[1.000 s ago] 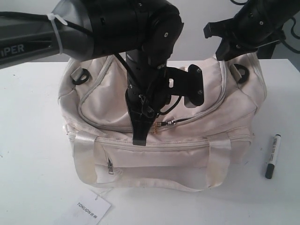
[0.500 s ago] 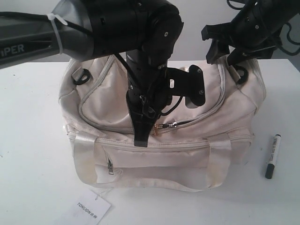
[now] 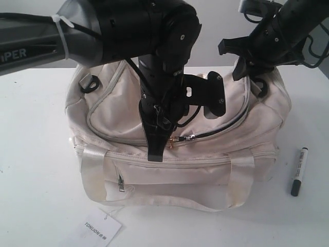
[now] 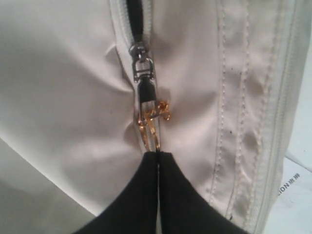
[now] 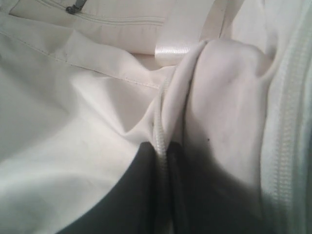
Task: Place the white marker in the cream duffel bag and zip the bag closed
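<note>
My own left arm (image 3: 128, 25) blocks much of the large, soft cream duffel bag (image 3: 118, 108). Its black body covers the middle of the curved top, and the inside of the bag is out of sight. My left gripper (image 4: 158, 163) has its jaws pressed together on the gold chain pull (image 4: 156, 111) of the top zipper, at the front of the bag's top panel. Past the slider, a dark slit of unzipped track runs toward the end of the bag where my other arm works. My right gripper (image 5: 163, 158) is harder to read. From outside, its tips are hidden at the bag's rear corner. Its own camera gives only a blurred, shadowed close-up, where the jaws look drawn nearly together on a raised ridge of the bag's fabric, a corded seam between them. The slim white marker (image 3: 299, 171) with its dark cap lies outside the bag, apart from it on my right-arm side; its print is too small to read. A white paper tag (image 3: 101, 227) lies in front of the bag, cut off by the picture's edge. Everything rests on a plain white table (image 3: 31, 170), with a pale wall (image 3: 216, 31) behind the bag and dark cables (image 3: 316, 46) beside my right arm.
</note>
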You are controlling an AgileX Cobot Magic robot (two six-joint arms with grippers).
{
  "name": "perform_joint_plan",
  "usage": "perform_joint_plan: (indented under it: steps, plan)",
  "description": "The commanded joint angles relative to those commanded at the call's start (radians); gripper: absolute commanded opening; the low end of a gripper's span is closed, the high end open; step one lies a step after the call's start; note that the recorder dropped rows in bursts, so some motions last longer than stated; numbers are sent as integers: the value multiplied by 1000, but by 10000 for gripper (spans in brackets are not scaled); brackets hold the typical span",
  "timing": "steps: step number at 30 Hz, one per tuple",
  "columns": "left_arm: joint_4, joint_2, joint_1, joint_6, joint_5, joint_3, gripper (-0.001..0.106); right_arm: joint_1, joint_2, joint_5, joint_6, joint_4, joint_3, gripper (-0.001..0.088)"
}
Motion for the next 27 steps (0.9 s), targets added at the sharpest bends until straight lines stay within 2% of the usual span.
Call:
perform_joint_plan:
  steps: [11, 19, 27]
  plan:
    - [46, -2, 0, -31, 0, 0, 0, 0, 0, 0, -5, -24, 0, 0]
    - [62, -6, 0, -144, 0, 0, 0, 0, 0, 0, -3, -47, 0, 0]
    - [60, -74, 0, -183, 0, 0, 0, 0, 0, -9, -3, -62, 0, 0]
